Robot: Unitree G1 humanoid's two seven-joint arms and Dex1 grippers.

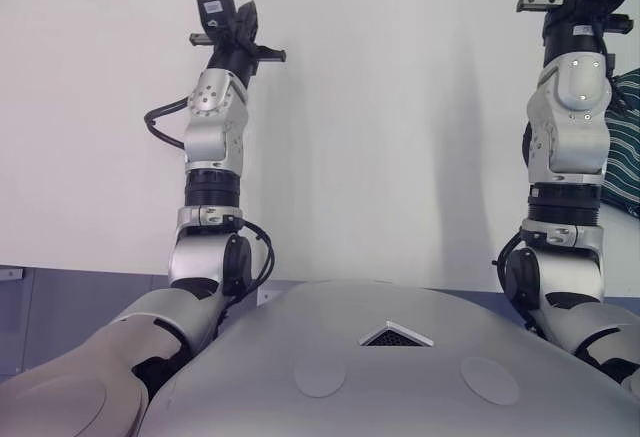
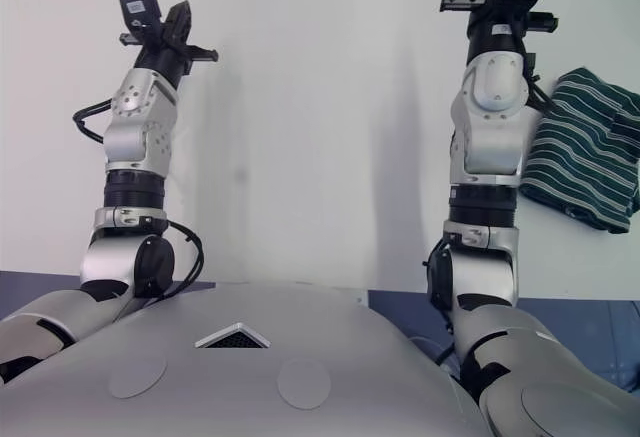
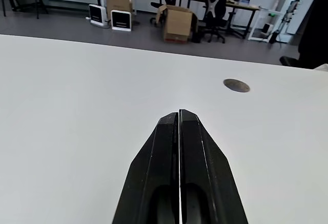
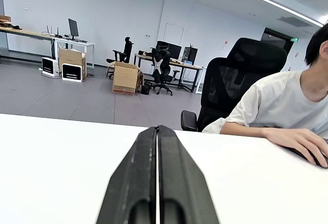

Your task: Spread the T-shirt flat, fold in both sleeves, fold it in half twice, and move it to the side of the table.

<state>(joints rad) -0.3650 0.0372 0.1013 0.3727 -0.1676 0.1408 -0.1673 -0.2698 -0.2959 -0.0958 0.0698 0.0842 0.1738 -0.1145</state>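
The T-shirt [image 2: 585,147], dark green with thin white stripes, lies folded in a compact bundle at the right side of the white table [image 1: 400,107]. My right gripper [image 4: 157,129] is shut with nothing in it, held over the table just left of the shirt and apart from it. Over the left part of the table my left gripper [image 3: 178,115] is shut too and holds nothing; its fingers [image 2: 178,19] point toward the far side.
A small round grey grommet [image 3: 236,85] is set into the tabletop near the far edge, between the two arms. Bare white table surface stretches between the arms. Beyond the far edge stands a black office chair [image 4: 241,80].
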